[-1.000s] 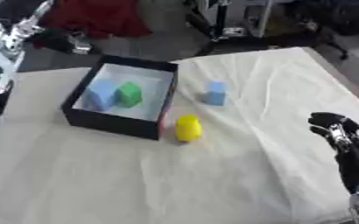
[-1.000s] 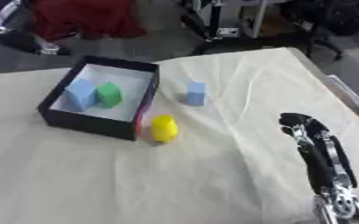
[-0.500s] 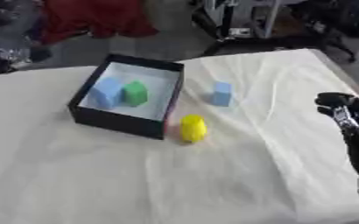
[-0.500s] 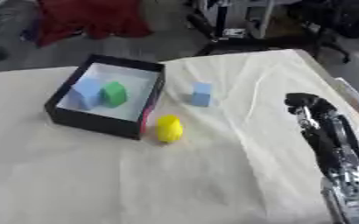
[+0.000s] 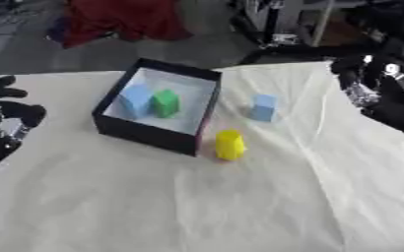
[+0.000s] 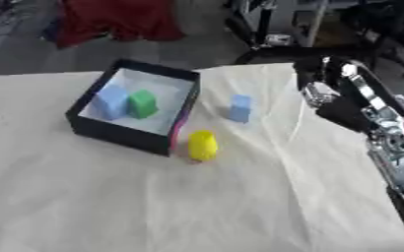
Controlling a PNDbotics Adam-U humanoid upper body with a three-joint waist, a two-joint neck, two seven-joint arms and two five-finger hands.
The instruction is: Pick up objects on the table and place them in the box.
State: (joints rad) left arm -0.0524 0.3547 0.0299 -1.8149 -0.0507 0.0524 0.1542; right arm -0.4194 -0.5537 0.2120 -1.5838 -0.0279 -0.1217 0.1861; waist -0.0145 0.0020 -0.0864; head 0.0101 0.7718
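Left eye view, box: a black box point(image 5: 153, 133) with a pale inside sits on the cream cloth point(image 5: 197, 206) covering the table, left of centre and turned at an angle.
Inside the box: a light blue block point(image 5: 135, 100) and a green block point(image 5: 164, 102) stand side by side, touching or nearly so, toward the box's left half.
Yellow object: a rounded yellow piece point(image 5: 229, 144) lies on the cloth just outside the box's near right wall, beside a pink strip on that wall.
Blue block on the cloth: a second light blue block point(image 5: 262, 107) stands upright to the right of the box, apart from it and from the yellow piece.
Right hand: the right hand point(image 6: 326, 91) shows at the right side, raised over the cloth's far right edge, well apart from the blue block; its fingers look curled and it holds nothing.
Left hand: the left hand point(image 5: 0, 115) shows at the left edge, dark fingers spread and relaxed, empty, left of the box and not touching it.
Background: a red cloth heap point(image 5: 123, 19) lies on the floor beyond the table.
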